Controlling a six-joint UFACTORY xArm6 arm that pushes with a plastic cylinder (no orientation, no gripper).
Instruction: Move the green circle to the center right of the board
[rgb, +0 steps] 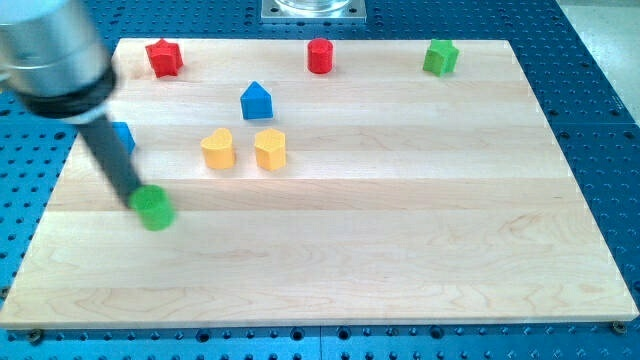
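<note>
Camera view | no claw, just rod tip (137, 203) touching green circle's (155, 208) left edge | push straight right, slowly, below yellow blocks (243, 149)

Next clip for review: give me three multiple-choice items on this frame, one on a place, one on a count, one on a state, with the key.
1. Where is the green circle?
A. the view's left, below the middle
B. centre right
C. top edge

2. How many yellow blocks are on the board?
A. one
B. two
C. three

3. How does my tip stand to the green circle?
A. far off at the view's right
B. at its upper-left edge
C. out of view

Key:
1 A, it lies near the left edge, below the yellow pair.
2 B, a yellow heart and a yellow block sit side by side.
3 B, the rod's end meets the circle's upper-left side; actual contact cannot be told for sure.
</note>
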